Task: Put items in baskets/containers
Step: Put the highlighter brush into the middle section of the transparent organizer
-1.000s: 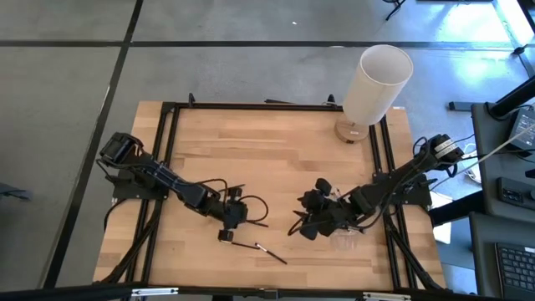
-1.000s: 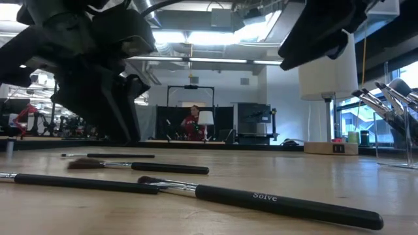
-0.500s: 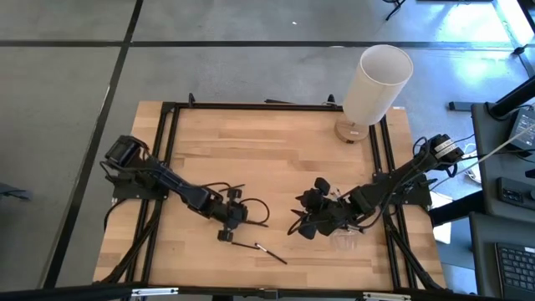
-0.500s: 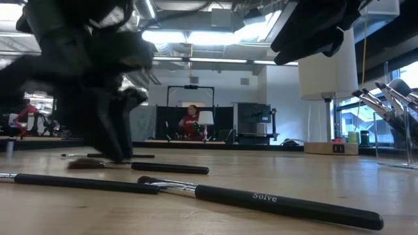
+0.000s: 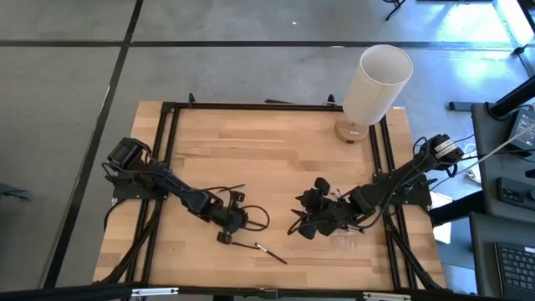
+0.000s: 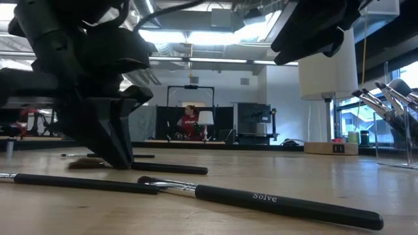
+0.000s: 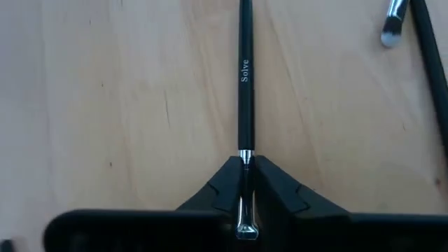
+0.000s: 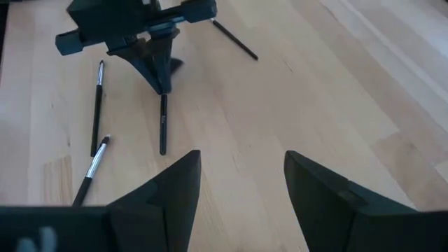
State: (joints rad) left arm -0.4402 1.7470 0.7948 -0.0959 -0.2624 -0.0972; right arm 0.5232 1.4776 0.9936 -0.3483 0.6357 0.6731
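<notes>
Black fingers of the left gripper (image 7: 244, 183) are pinching a brush (image 7: 244, 98) at its metal ferrule — handle lying flat on the wooden table (image 7: 126, 105), pointing away. Right gripper (image 8: 241, 185) is hovering half open, well right.

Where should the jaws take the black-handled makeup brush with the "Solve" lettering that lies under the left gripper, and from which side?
At the silver ferrule end, from straight above. The black-handled makeup brush lies flat on the wooden table, so only its two long sides are free. The left gripper already stands this way, jaws closed on either side of the ferrule. The right gripper waits open.
</notes>
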